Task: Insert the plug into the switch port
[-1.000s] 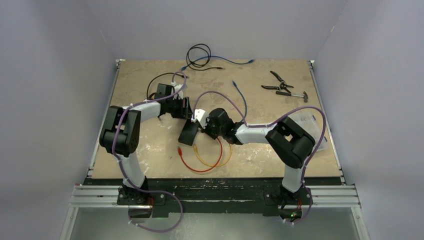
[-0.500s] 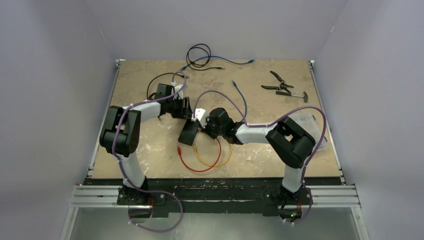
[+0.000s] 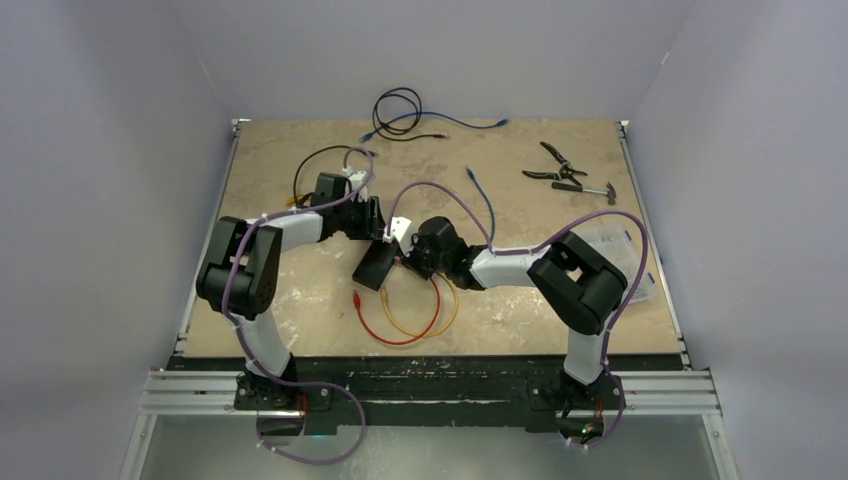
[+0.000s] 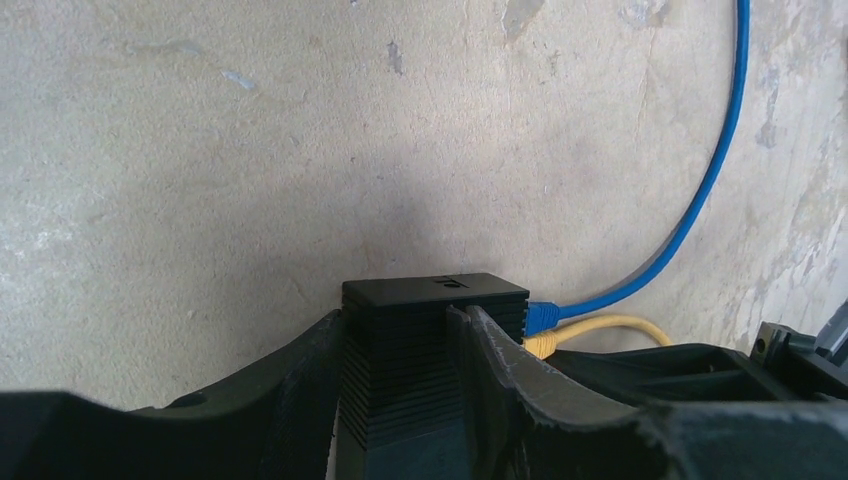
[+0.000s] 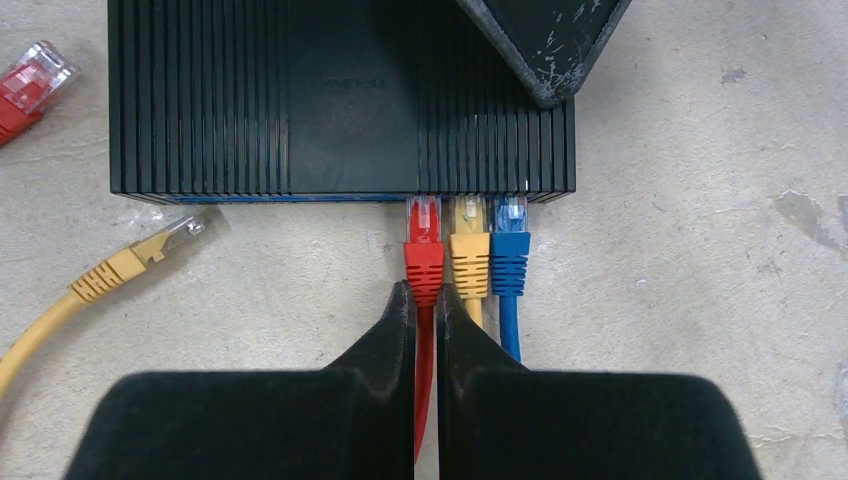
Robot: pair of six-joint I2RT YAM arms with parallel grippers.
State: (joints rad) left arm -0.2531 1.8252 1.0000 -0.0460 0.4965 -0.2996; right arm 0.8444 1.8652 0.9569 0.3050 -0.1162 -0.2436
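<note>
**Worn beige table top**: carries everything, and my two arms meet over its middle.

**Small flat black ribbed plastic switch**: lies near the table's centre, its socket edge turned toward my right wrist camera. I judge it light and hard-shelled, apt to skid when a plug is pushed in. It wants bracing at a short end, clear of the sockets.

**Left gripper**: my fingers sit on either side of one end of the switch and seem to bear on it. One fingertip shows over the switch's corner in the right wrist view.

**Right gripper**: my pads are pressed together on the thin red cable, just touching the tail of the boot.

**Red plug**, with moulded boot and clear tip: the leftmost of three in the socket row, beside a yellow plug and a blue plug. It sits about as deep as they do; whether it has latched I cannot tell. The cable is probably limp and would buckle under a push, so the boot is the firmer hold. The clear tip and its latch tab look brittle and should not be squeezed.

**Loose yellow plug**: lies free just off the socket edge.
</note>
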